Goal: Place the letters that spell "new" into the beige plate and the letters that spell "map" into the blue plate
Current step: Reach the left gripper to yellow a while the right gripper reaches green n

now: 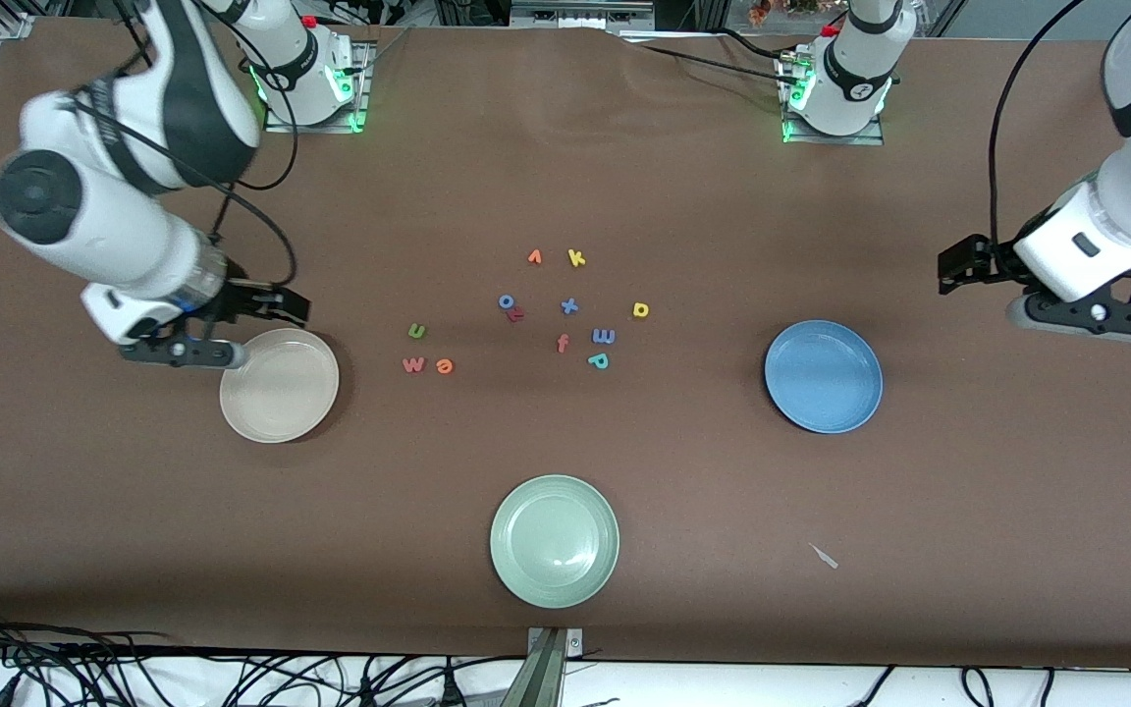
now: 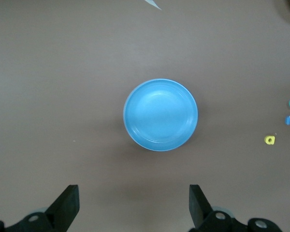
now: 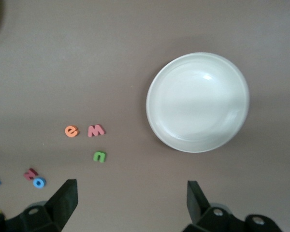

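The pale green plate (image 1: 555,540) lies nearest the front camera, empty, with a small pale scrap (image 1: 825,557) beside it toward the left arm's end. There are three plates: the beige plate (image 1: 280,385) at the right arm's end and the blue plate (image 1: 823,376) at the left arm's end are empty too.

The right gripper (image 3: 130,200) hangs over the beige plate's edge, the left gripper (image 2: 134,205) over bare table near the blue plate, both with jaws spread wide, holding nothing.

Twelve small letters lie loose between the plates. Green n (image 1: 416,331), red w (image 1: 413,364) and orange e (image 1: 445,366) sit nearest the beige plate. Blue m (image 1: 604,336), teal p (image 1: 598,360) and yellow a (image 1: 640,310) lie among the other six.
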